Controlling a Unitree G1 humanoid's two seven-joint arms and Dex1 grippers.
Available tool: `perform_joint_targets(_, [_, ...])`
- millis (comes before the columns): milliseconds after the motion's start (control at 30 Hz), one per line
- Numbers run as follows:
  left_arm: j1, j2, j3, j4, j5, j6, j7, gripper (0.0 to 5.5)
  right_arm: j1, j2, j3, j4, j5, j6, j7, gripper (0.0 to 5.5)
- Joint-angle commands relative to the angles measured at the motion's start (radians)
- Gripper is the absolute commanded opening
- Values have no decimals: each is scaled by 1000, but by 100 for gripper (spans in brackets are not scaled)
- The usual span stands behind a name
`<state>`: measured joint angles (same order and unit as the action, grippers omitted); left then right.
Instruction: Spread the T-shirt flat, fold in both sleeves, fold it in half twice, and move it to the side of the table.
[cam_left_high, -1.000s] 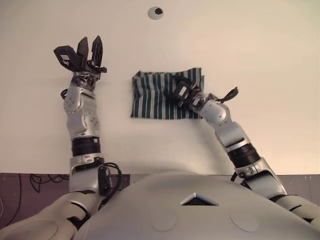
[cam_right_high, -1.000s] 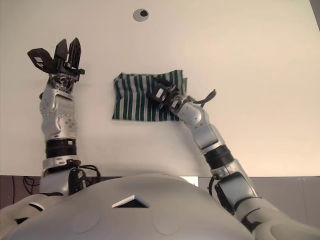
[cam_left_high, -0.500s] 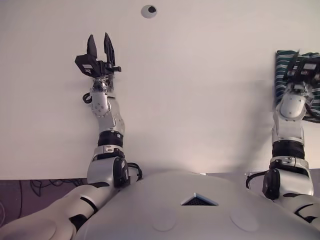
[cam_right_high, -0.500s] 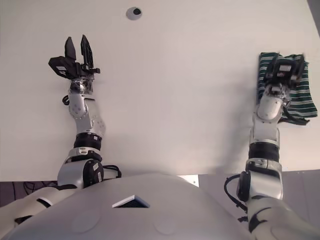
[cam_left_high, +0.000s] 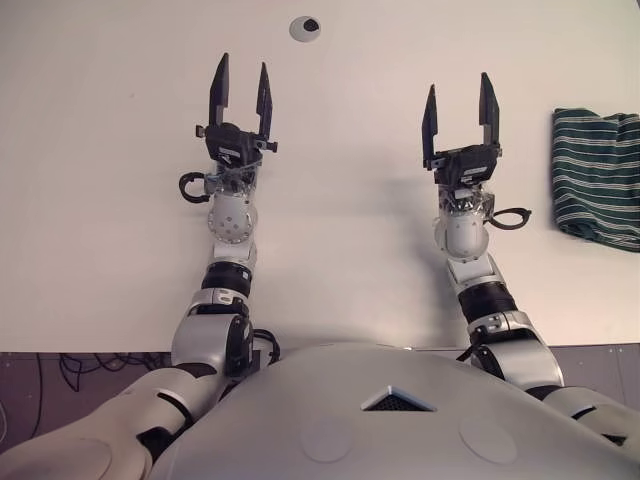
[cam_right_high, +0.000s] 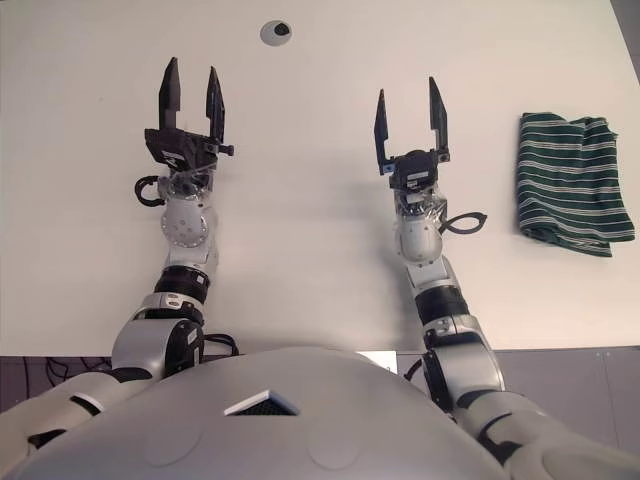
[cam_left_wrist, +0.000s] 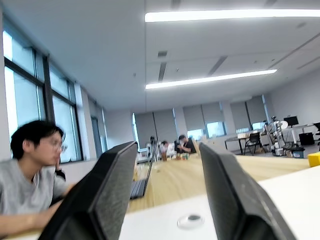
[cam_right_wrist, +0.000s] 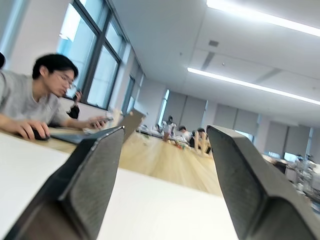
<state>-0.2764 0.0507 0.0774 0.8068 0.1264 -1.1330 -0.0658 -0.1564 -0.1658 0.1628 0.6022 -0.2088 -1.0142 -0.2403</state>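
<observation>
The right pincer (cam_left_high: 458, 105) has released the folded green-and-white striped cotton T-shirt (cam_left_high: 597, 178) and drawn back. It and the left pincer (cam_left_high: 241, 88) stand open, empty. The shirt lies at the white counter's (cam_left_high: 340, 260) right side, so the task looks complete.

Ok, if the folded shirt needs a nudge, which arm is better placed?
Likely the right. The right gripper is open and nearer the folded T-shirt, which lies by the right edge of the table; the left gripper, also open, sits farther away on the other side.
</observation>
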Motion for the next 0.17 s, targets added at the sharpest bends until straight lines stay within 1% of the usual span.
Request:
perform_joint_targets(33, [32, 25, -2, 91, 14, -45, 26, 224, -1, 17, -21, 111, 20, -59, 25, 302])
perform_joint_targets(167, [46, 29, -10, 98, -17, -73, 13, 224, -1, 27, -31, 136, 42, -86, 58, 302])
